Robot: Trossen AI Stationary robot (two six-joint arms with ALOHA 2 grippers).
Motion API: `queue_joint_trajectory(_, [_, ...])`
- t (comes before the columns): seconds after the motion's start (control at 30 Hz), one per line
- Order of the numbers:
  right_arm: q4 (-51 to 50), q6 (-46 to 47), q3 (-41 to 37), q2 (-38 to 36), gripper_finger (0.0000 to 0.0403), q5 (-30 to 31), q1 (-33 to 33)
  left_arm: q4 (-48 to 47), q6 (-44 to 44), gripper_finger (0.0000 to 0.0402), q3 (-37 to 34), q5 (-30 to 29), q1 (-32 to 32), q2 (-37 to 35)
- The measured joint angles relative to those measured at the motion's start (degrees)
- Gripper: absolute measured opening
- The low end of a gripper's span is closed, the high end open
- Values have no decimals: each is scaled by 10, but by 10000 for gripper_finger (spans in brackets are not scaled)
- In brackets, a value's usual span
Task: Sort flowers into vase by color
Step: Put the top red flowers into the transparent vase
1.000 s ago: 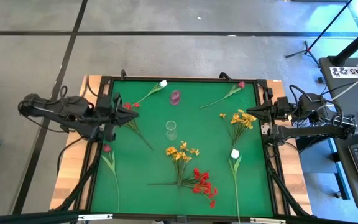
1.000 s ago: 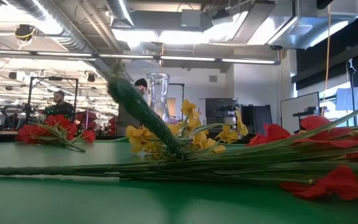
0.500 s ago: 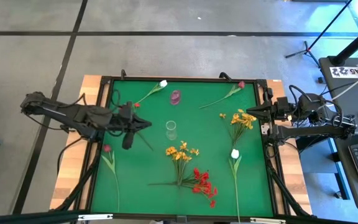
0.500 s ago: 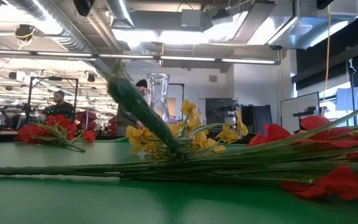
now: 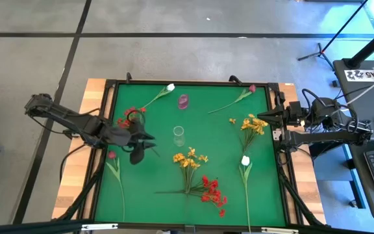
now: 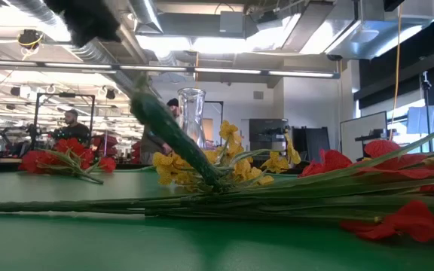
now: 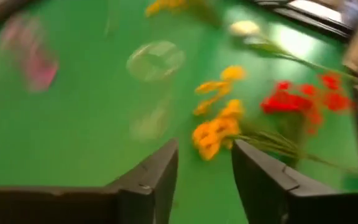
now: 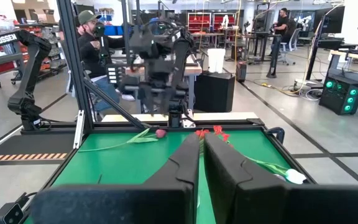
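Left gripper (image 5: 149, 139): mine, out over the green table (image 5: 226, 195), between the red spray (image 5: 128, 117) at the left edge and the clear vase (image 5: 178, 136). Fingers (image 7: 151, 177) parted with nothing between them, which I judge suits an approach to a stem, not a carry.

Right gripper (image 5: 260, 119): mine, parked at the right edge beside a yellow-orange spray (image 5: 252, 127); fingers (image 8: 185, 165) pressed together, empty, waiting.

Vase: upright, near table centre, no flower in it that I can see. A small pink vessel (image 5: 184, 101) sits well beyond it; what it is, I cannot tell.

Flowers, all lying flat, none sorted:
- second yellow-orange spray (image 5: 189, 159), just ahead of my left gripper
- second red spray (image 5: 211, 191), stems crossing the yellow one's
- white buds (image 5: 170, 87) and (image 5: 245, 160)
- dark red-pink buds (image 5: 252, 88) and (image 5: 112, 155)

Judgement: the red spray at the left edge looks the likeliest pick, lying beneath my open fingers.
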Motion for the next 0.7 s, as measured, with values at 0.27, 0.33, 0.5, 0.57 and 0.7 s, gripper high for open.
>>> queue_joint_trajectory(0.27, [0,0,0,0,26,0,0,-236,-354,165,0,-27,52,-4])
queue_joint_trajectory(0.33, [0,0,0,0,26,0,0,-257,-377,165,0,-29,63,-4])
queue_joint_trajectory(0.5, [-1,0,0,0,26,0,0,-257,-383,165,0,-29,83,-3])
queue_joint_trajectory(0.57, [-1,0,0,0,26,0,0,-255,-383,165,0,-28,90,-1])
queue_joint_trajectory(0.7, [-1,0,0,0,26,0,0,-258,-383,165,0,-23,98,14])
